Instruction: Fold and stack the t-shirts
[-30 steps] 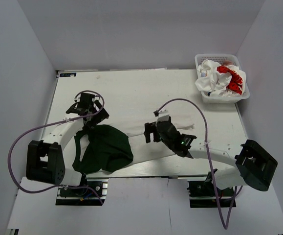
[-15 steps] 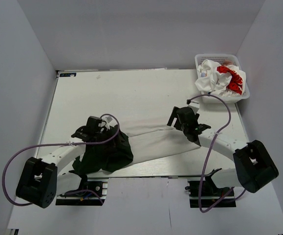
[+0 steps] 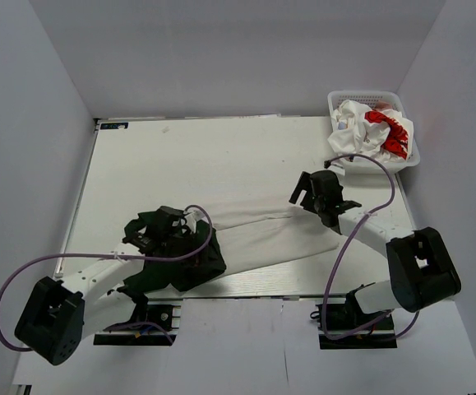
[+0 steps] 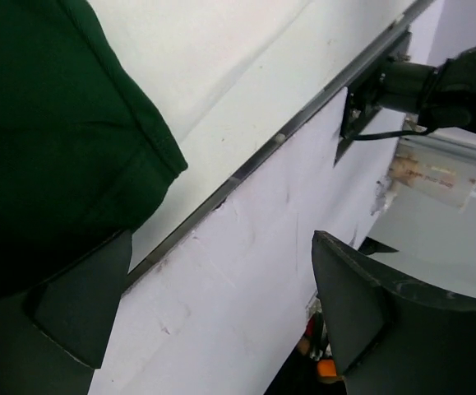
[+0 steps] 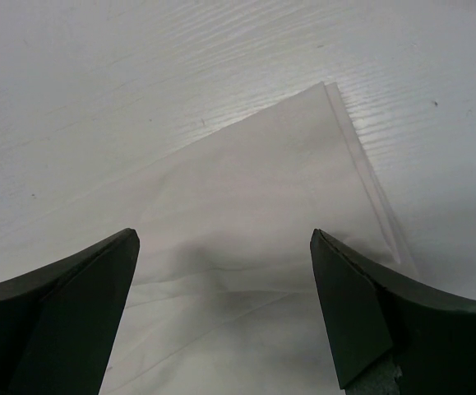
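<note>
Landmark: the white lattice basket (image 3: 366, 94), standing on the white table (image 3: 188, 156). All positions below are referred to it.

Basket contents: a crumpled white t-shirt with red print (image 3: 377, 130), heaped above the rim.

Large t-shirt (image 3: 262, 239): lies on the table, to the left of the basket and nearer the arm bases. Its white body runs as a long flat band. One end is close to the basket's near-left side, the other far off to the left.

Green portion (image 3: 207, 262): dark green cloth, bunched at the end of the band farthest from the basket. In the left wrist view its hemmed edge lies just inside the table's metal-trimmed border.

Left gripper (image 4: 221, 243): over the green bunch, well apart from the basket. The jaws are spread wide with nothing between them. Green cloth shows beside one finger; contact cannot be confirmed.

Right gripper (image 5: 224, 239): near the basket, off its near-left side, above the white end of the band. The jaws are spread wide with nothing clamped.

White corner (image 5: 328, 90): a corner of layered white cloth, flat on the table ahead of the right fingers, with doubled edges visible along one side.
</note>
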